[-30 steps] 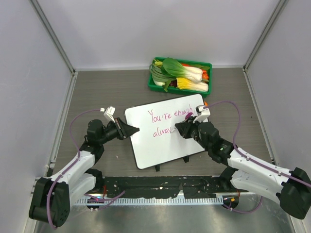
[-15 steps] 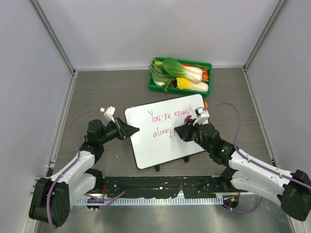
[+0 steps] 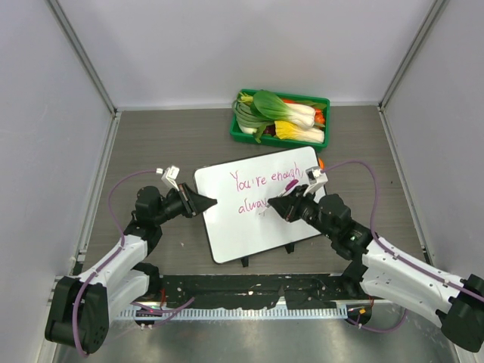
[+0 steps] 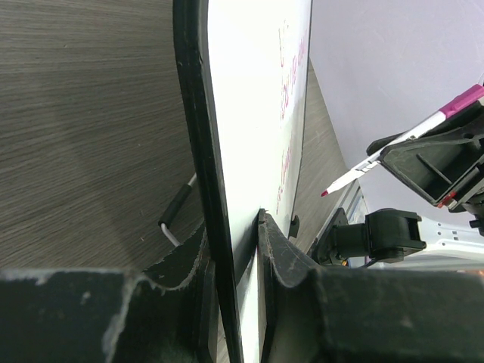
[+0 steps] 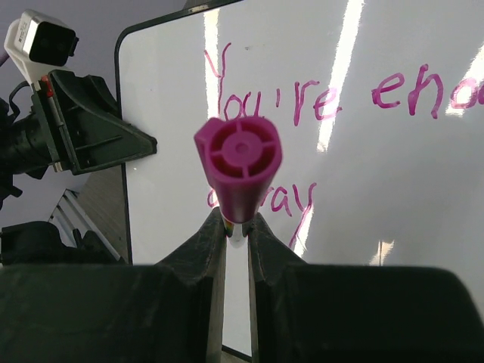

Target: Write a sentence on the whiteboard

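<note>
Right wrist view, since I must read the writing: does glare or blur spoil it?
Right wrist: glare streaks cross the whiteboard, one over the sentence at "You're"; the marker end hides the start of "always". Top external: even light, writing small.

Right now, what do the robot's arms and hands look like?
The left arm and right arm are white with black joints, each trailing a thin purple cable. The left hand and right hand are black and pointed, with white camera boxes.

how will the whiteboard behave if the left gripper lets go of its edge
Probably stiff: the whiteboard looks straight-edged where the left gripper pinches it. Thin, so likely light; it might slide when the marker presses.
</note>
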`<state>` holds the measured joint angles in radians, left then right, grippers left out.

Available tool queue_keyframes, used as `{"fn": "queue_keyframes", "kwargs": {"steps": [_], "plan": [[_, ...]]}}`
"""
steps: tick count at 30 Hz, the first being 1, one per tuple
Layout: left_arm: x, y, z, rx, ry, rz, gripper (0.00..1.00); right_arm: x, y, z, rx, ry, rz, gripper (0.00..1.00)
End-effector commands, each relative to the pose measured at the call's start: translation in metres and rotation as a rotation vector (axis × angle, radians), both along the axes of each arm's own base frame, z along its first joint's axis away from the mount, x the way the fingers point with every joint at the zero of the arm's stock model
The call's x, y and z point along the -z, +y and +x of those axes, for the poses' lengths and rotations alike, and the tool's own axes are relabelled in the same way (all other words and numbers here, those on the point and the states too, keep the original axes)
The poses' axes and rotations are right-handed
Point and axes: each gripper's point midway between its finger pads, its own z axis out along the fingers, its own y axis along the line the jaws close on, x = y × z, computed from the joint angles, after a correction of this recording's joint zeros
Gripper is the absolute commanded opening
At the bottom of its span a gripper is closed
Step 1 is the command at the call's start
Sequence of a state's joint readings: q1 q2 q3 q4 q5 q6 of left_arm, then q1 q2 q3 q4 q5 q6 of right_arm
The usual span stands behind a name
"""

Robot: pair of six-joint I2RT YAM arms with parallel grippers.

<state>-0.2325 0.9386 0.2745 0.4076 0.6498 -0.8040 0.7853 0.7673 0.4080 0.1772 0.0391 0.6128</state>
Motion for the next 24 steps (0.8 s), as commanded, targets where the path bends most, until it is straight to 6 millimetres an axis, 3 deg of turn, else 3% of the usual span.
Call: {"fn": "queue_keyframes", "kwargs": {"steps": [1, 10, 24], "plan": [[0.040, 0.022, 0.010, -0.079, -0.017, 0.192, 0.00, -0.037, 0.005, 0.011, 0.015, -0.063, 0.074, 0.01], [0.040, 0.021, 0.010, -0.078, -0.013, 0.189, 0.00, -0.028, -0.022, 0.047, 0.146, -0.042, 0.031, 0.01], [0.040, 0.021, 0.010, -0.076, -0.014, 0.189, 0.00, -0.019, -0.036, 0.061, 0.248, -0.042, -0.007, 0.01]]}}
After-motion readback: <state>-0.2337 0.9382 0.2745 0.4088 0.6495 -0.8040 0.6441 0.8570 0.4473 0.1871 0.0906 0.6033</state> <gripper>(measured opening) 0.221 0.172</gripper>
